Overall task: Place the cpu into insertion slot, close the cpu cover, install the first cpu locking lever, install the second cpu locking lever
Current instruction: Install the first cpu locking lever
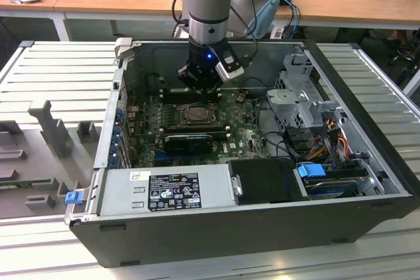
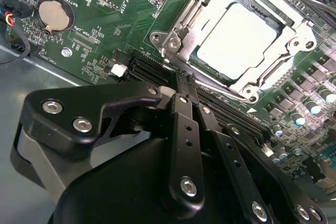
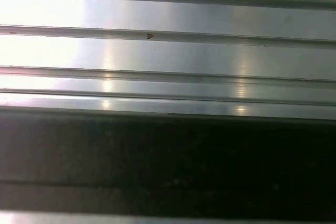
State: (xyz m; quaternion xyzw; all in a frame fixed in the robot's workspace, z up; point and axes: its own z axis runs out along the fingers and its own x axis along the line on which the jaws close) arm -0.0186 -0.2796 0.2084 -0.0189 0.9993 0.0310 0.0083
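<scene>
On a ribbed grey workbench, inside the open black computer case, the pale silver square cpu sits in the silver-rimmed insertion slot under the closed silvery cpu cover, while the black gripper, jaws together and empty, hovers just beside it, suggesting lever work.

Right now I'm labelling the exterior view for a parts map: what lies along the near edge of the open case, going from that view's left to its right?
Blue clip → power supply → black box → blue tab.
</scene>
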